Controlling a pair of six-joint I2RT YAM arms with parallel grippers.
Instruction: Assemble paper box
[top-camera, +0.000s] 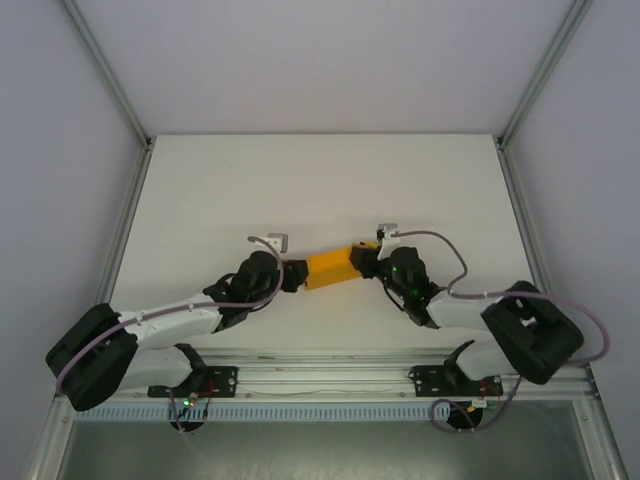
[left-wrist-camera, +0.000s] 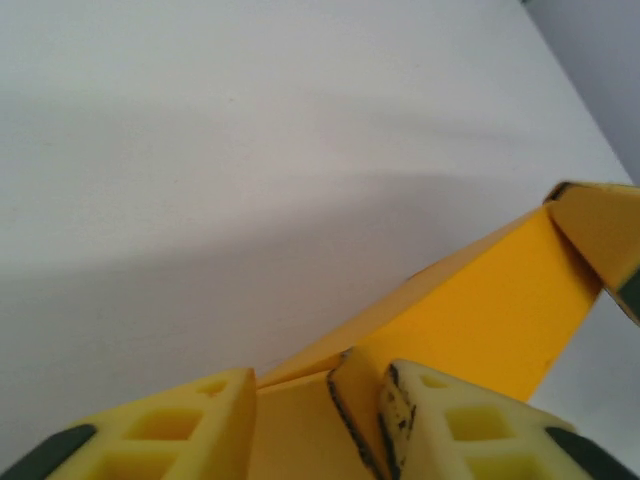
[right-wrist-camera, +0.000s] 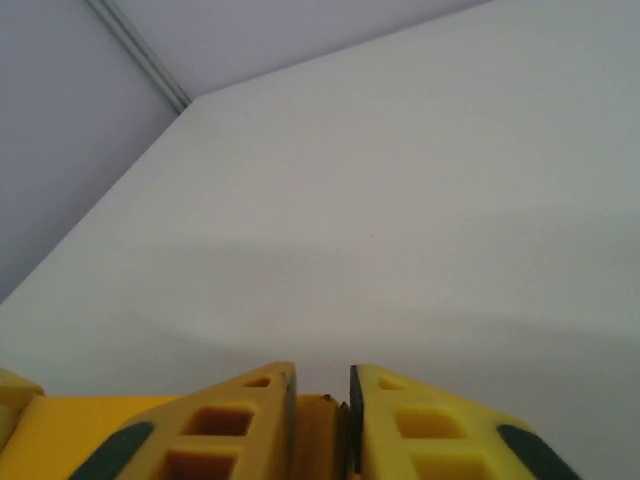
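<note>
Plain white desk (top-camera: 300, 180) here, and I've got the paper box (top-camera: 330, 268) around the desk's middle, left tool (top-camera: 296, 275) pinching its left end and right tool (top-camera: 364, 262) pinching its right end.

1. The left arm (top-camera: 165, 322) and right arm (top-camera: 455, 312) had white links between bulky black joint housings.
2. Pale lilac cables (top-camera: 437, 236) looped along them.
3. The left gripper (left-wrist-camera: 320, 372) and right gripper (right-wrist-camera: 320, 370) had yellow fingers (right-wrist-camera: 430, 430) with square cut-outs and black patches.
4. Small green lights (top-camera: 397, 268) glowed.
</note>
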